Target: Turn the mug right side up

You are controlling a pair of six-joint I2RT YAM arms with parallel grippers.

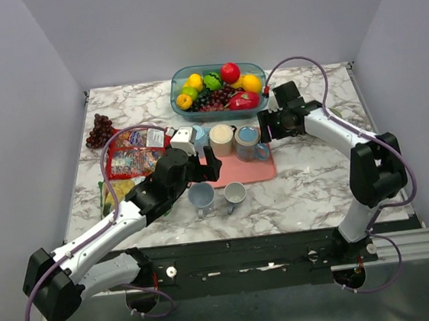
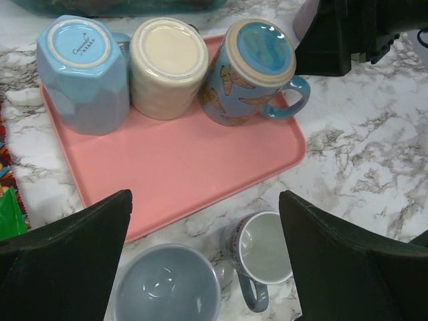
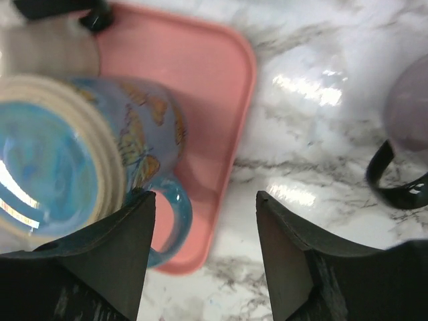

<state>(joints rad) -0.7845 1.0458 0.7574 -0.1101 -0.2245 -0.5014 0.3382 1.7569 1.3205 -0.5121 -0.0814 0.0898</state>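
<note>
In the overhead view, a pink tray [image 1: 250, 170] sits mid-desk [image 1: 309, 181] with the butterfly mug [image 1: 248, 142] upside down at its right end, beside a cream mug [image 1: 221, 139]. The right gripper [image 1: 266, 127] hangs just right of the butterfly mug. The left gripper [image 1: 209, 169] hovers over the tray's near left edge.

The left wrist camera shows the left gripper [image 2: 204, 200] wide open and empty. The butterfly mug [image 2: 251, 73] stands base-up at the upper right.

From the right wrist camera, the right gripper [image 3: 205, 200] is partly open and holds nothing. The butterfly mug [image 3: 80, 154] fills the left of the frame, its handle poking into the gap beside one finger [image 3: 100, 267].
</note>
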